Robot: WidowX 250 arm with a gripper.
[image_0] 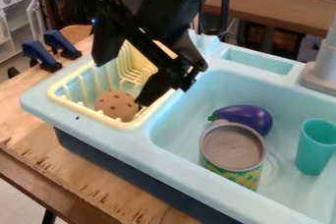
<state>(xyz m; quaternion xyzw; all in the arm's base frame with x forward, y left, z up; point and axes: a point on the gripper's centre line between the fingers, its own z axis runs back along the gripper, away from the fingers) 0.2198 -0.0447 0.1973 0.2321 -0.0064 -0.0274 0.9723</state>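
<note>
I have the gripper (122, 84) over the yellow rack (123, 123) at the left end of the light blue sink (190, 173), tilted, with its fingers spread wide and nothing pinched between them. One finger is up on the left side; the other points down toward the right edge of the ball (115, 105). From my view that fingertip overlaps the ball's edge, and I cannot tell whether they touch. The ball, brown with dark spots, sits in the near part of the rack, below the gap between the fingers.

To the right, in the basin, I see a tin (233, 148) with a grey top and a green and yellow pattern round its side. A purple eggplant (248, 118) lies just beyond it, partly hidden by it. A teal cup (316, 148) stands upright at the right, and the grey faucet (324, 66) rises at the far right. The sink sits on a wooden table (75, 171), with two blue clamps (41, 56) near its far left corner.
</note>
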